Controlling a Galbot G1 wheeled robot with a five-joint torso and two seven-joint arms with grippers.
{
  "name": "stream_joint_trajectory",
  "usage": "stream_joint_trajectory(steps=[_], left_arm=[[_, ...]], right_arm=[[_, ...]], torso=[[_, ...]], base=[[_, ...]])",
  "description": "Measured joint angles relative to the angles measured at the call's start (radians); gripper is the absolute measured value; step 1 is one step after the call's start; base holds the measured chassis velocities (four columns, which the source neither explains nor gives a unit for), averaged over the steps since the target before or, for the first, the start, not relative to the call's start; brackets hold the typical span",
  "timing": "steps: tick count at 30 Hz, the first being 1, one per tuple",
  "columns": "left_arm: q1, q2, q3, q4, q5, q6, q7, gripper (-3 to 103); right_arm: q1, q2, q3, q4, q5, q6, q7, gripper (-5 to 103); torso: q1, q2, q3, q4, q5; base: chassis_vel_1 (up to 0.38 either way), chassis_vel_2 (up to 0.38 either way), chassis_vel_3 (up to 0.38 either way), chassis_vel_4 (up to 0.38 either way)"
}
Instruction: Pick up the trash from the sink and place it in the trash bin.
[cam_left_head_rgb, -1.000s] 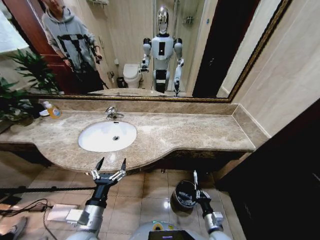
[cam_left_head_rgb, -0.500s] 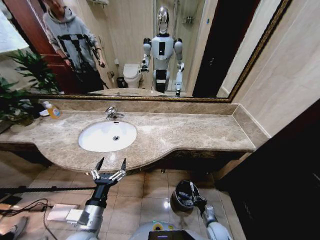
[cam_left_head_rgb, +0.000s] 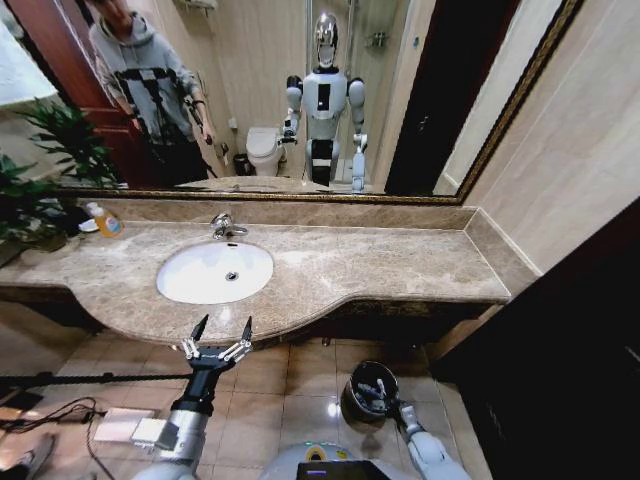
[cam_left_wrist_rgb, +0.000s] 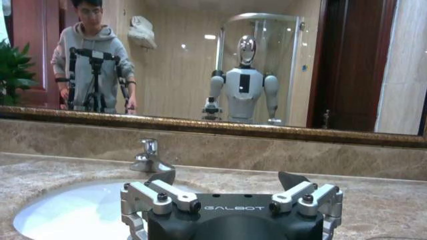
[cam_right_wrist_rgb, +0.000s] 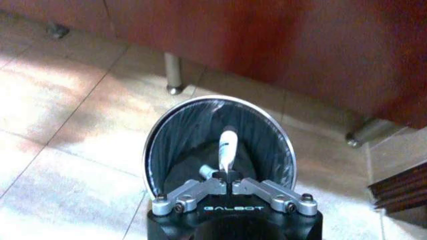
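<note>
My right gripper (cam_right_wrist_rgb: 230, 174) points down into the trash bin (cam_right_wrist_rgb: 183, 132), shut on a slim white tube (cam_right_wrist_rgb: 228, 146) that sticks out over the black liner. A second small white piece (cam_right_wrist_rgb: 207, 171) lies inside the bin. From the head view, the right gripper (cam_left_head_rgb: 381, 392) hangs over the round black bin (cam_left_head_rgb: 349, 393) on the floor below the counter. The white oval sink (cam_left_head_rgb: 200, 275) looks bare around its drain. My left gripper (cam_left_head_rgb: 220, 334) is open in front of the counter edge, level with the sink (cam_left_wrist_rgb: 67, 215); its fingers (cam_left_wrist_rgb: 163, 176) stand wide apart.
A chrome faucet (cam_left_head_rgb: 225, 227) stands behind the basin, and a yellow-orange soap bottle (cam_left_head_rgb: 104, 220) sits at the counter's far left. The marble counter (cam_left_head_rgb: 400, 265) runs right to a tiled wall. A dark cabinet (cam_left_head_rgb: 560, 350) borders the bin. Cables (cam_left_head_rgb: 60, 410) lie on the floor.
My right gripper has swung from beside the bin, tube pointing up, to over and down into the bin, still holding the tube. The left arm has not moved.
</note>
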Motion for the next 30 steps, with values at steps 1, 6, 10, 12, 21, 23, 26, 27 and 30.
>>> stream_joint_trajectory(steps=[1,6,10,12,21,23,26,27,30], left_arm=[[0.000,0.000,0.000,0.000,0.000,0.000,0.000,100],[0.000,0.000,0.000,0.000,0.000,0.000,0.000,100],[0.000,0.000,0.000,0.000,0.000,0.000,0.000,100],[0.000,0.000,0.000,0.000,0.000,0.000,0.000,100],[0.000,0.000,0.000,0.000,0.000,0.000,0.000,100],[0.000,0.000,0.000,0.000,0.000,0.000,0.000,100],[0.000,0.000,0.000,0.000,0.000,0.000,0.000,100],[0.000,0.000,0.000,0.000,0.000,0.000,0.000,100],[0.000,0.000,0.000,0.000,0.000,0.000,0.000,100]], right_arm=[[0.017,0.004,0.000,-0.029,-0.010,0.005,-0.009,0],[0.089,0.027,0.006,-0.149,-0.037,0.034,-0.019,0],[0.155,0.058,0.023,-0.268,-0.085,0.057,-0.017,0],[0.183,0.073,0.029,-0.317,-0.110,0.065,-0.015,0],[0.205,0.102,0.032,-0.346,-0.125,0.059,0.001,9],[0.197,0.101,0.031,-0.332,-0.127,0.055,0.006,19],[0.190,0.098,0.031,-0.319,-0.126,0.054,0.007,30],[0.186,0.096,0.031,-0.313,-0.124,0.054,0.007,36],[0.175,0.092,0.031,-0.294,-0.107,0.052,0.005,41]], torso=[[0.000,0.000,0.000,0.0000,0.0000],[0.000,0.000,0.000,-0.0001,-0.0003],[0.000,0.000,0.000,0.0000,-0.0001],[0.000,0.000,0.000,0.0000,0.0002],[0.000,0.000,0.000,0.0000,-0.0002],[0.000,0.000,0.000,0.0000,0.0000],[0.000,0.000,0.000,0.0000,0.0000],[0.000,0.000,0.000,0.0000,0.0000],[0.000,0.000,0.000,0.0000,0.0001]], base=[[0.000,0.000,0.000,0.000],[0.000,0.000,0.000,0.000],[0.000,0.000,0.000,0.000],[0.000,0.000,0.000,0.000],[0.000,0.000,0.000,0.000],[0.000,0.000,0.000,0.000],[0.000,0.000,0.000,0.000],[0.000,0.000,0.000,0.000],[0.000,0.000,0.000,0.000]])
